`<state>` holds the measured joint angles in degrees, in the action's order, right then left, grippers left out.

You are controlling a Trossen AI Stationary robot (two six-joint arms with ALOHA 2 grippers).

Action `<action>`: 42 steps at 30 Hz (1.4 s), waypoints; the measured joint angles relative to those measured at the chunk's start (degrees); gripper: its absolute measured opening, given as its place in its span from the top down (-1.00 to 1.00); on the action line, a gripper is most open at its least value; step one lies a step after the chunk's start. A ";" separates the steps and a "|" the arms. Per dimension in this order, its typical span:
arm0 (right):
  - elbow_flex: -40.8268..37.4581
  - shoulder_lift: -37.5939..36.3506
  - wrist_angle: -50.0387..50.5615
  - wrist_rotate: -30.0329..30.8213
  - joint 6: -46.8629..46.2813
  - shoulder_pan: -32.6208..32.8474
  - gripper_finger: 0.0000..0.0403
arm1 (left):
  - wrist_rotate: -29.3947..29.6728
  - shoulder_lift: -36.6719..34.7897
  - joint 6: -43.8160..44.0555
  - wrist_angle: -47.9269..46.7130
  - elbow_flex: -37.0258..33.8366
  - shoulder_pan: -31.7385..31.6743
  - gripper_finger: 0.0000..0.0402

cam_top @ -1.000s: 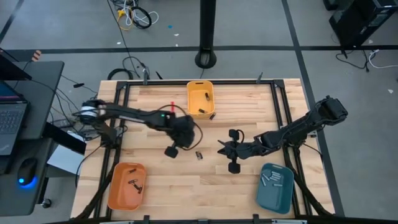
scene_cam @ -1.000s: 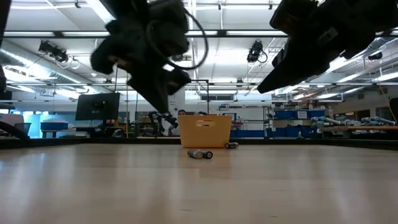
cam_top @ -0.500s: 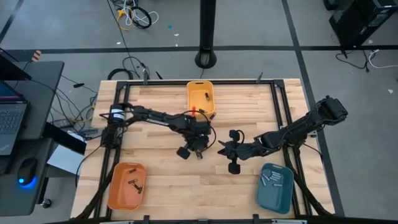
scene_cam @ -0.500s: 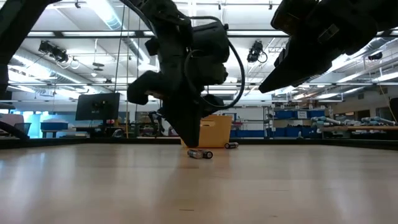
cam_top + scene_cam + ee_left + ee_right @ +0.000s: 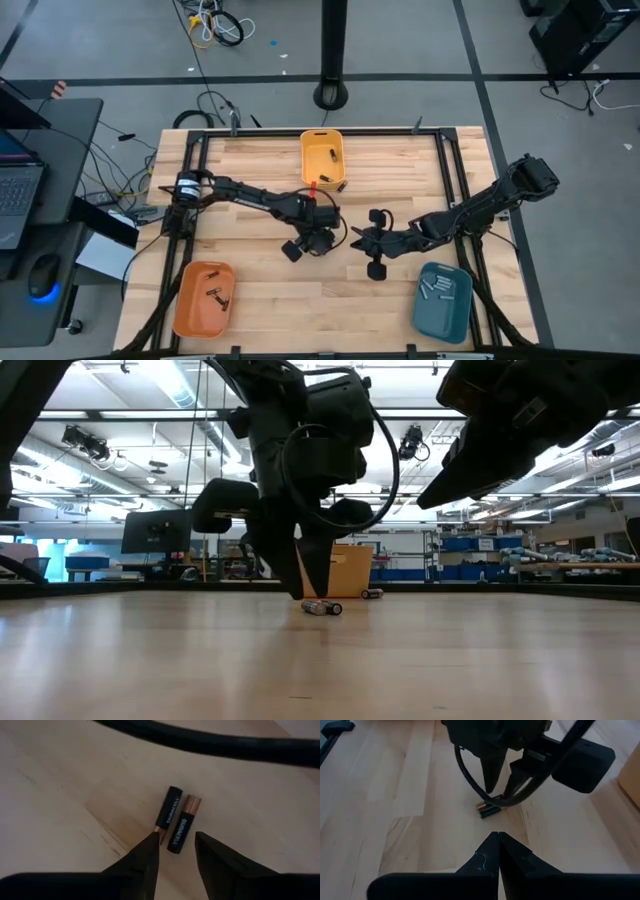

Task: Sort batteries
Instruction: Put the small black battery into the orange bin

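batteries (image 5: 176, 822), two dark ones side by side, lie on the table (image 5: 260, 290) near its middle, with the left gripper (image 5: 175, 851) poised just above them, fingers parted and empty, while the right gripper (image 5: 498, 851) waits closed to their right.

Two batteries (image 5: 176, 820) side by side

Matt pale wood table (image 5: 400, 170); 2 glossy black, copper-capped batteries (image 5: 175, 819); smooth plastic bins (image 5: 322, 158).

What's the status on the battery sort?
Left gripper open, jaws straddling one of two batteries lying side by side mid-table. Right gripper shut, empty, waiting close by. Nothing in the way.
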<state>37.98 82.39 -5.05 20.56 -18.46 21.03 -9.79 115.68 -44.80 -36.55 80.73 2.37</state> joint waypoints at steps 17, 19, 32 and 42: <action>0.00 -0.02 0.58 0.21 0.11 0.01 0.93 | -1.11 2.31 0.16 -0.23 0.07 0.00 0.32; 0.00 -0.02 0.74 0.26 0.02 0.01 0.93 | -1.24 2.45 0.14 -0.42 0.15 -0.02 0.32; 0.00 -0.02 0.43 0.43 0.09 0.01 0.93 | -2.76 2.60 0.19 -0.70 0.09 0.99 0.86; 0.00 -0.02 0.33 0.43 -0.01 0.01 0.93 | -2.71 2.44 2.91 -6.56 2.41 2.09 0.90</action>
<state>37.98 82.37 -4.73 20.99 -18.47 21.04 -12.49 118.12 -41.89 -43.11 83.14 4.46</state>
